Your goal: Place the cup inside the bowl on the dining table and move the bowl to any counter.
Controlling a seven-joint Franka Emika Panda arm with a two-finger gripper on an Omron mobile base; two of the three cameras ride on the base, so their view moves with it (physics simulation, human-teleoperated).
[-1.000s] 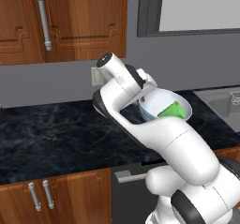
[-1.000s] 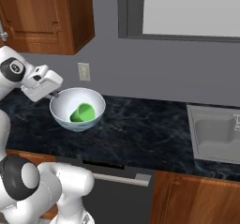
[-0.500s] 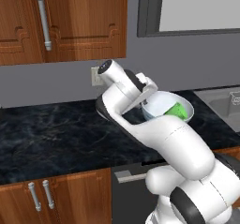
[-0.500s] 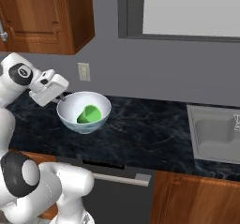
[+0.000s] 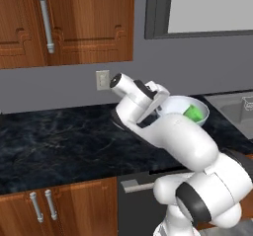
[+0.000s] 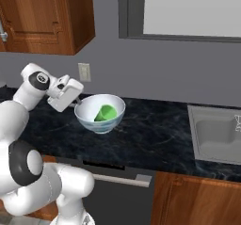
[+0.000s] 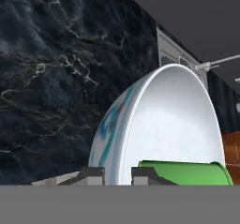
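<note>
While you watch from the right base view, the gripper (image 6: 78, 101) pinches the far-left rim of the bowl (image 6: 100, 112), its jaws pressed on the wall, one fingertip (image 7: 93, 175) outside and the other inside. The cup (image 6: 106, 112) lies tipped on its side within the bowl, green against the pale inside. Compared with a second ago, the bowl has travelled along the counter (image 6: 150, 134) toward the sink (image 6: 217, 133), and it now sits lower, close over the black slab; whether it touches the slab you cannot tell. The wall socket (image 6: 84, 72), which was right of the bowl's centre before, is now behind its left edge. From the left base view, the bowl (image 5: 184, 106) peeks out past the arm's white links.
</note>
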